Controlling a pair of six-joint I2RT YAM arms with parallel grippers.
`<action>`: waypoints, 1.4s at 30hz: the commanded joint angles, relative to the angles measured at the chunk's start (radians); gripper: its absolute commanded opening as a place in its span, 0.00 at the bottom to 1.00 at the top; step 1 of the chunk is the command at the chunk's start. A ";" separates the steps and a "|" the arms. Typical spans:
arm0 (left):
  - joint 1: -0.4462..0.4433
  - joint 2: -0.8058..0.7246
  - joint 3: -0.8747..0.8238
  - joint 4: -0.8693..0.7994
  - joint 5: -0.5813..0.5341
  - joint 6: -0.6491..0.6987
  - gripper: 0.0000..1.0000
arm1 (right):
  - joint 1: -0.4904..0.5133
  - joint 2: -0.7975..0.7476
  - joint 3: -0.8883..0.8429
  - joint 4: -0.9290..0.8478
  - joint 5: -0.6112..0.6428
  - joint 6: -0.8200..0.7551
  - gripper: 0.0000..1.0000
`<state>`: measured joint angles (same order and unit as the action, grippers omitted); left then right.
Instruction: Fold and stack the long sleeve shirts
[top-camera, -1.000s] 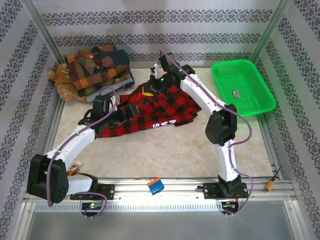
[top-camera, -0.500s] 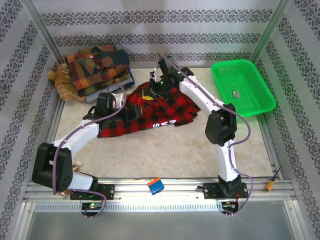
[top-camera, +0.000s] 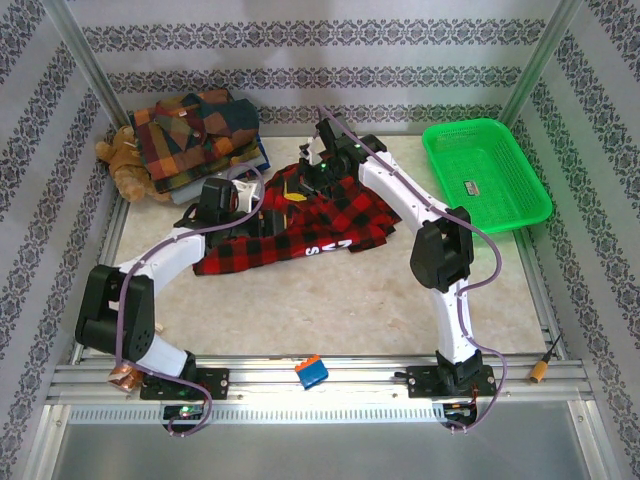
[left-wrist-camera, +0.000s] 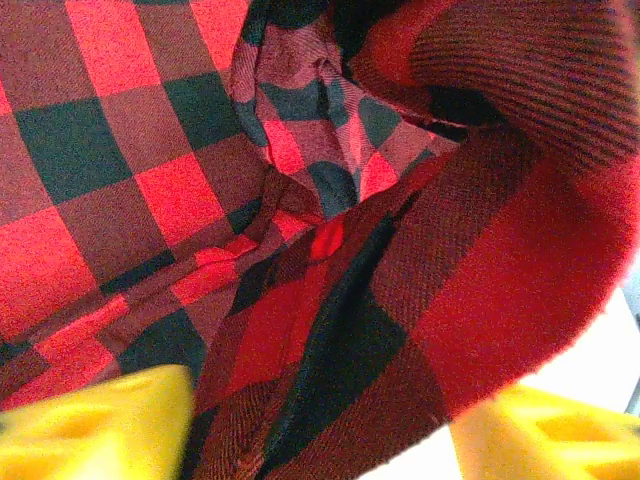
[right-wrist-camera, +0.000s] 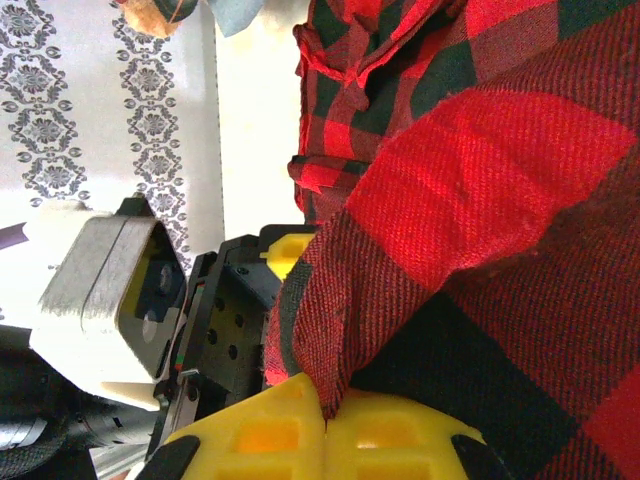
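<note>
Folded shirts (top-camera: 190, 130) sit stacked well beyond the left jaws. The red shirt (top-camera: 300, 225) lies rumpled on the tabletop (top-camera: 330, 300) between both jaws. The right jaws pinch its edge, and the left jaws stand apart over a fold. Folding and stacking it are not yet done.

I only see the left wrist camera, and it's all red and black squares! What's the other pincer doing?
Observer: The right pincer is shut, pinching an edge of the same red-and-black check shirt.
Operator: Are there any folded shirts yet?
Observer: Yes, a stack of folded plaid shirts sits in the far left corner of the table.
Operator: Is anything else over there?
Observer: A brown teddy bear lies right beside that stack, on its left.
</note>
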<state>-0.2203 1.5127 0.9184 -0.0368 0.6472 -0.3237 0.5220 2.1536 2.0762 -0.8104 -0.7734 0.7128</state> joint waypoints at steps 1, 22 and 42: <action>0.012 0.017 0.049 0.010 0.001 0.005 0.46 | 0.013 -0.038 -0.002 0.005 -0.024 0.017 0.00; 0.116 -0.132 0.031 -0.634 0.453 0.007 0.00 | -0.119 -0.210 -0.228 0.019 0.572 -0.241 0.75; 0.194 0.224 0.385 -1.141 0.057 0.350 0.00 | -0.059 -0.133 -0.525 0.189 0.667 -0.186 0.68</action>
<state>-0.0414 1.7061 1.2629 -1.0782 0.7738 -0.0326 0.4633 2.0060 1.5696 -0.6540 -0.1623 0.5091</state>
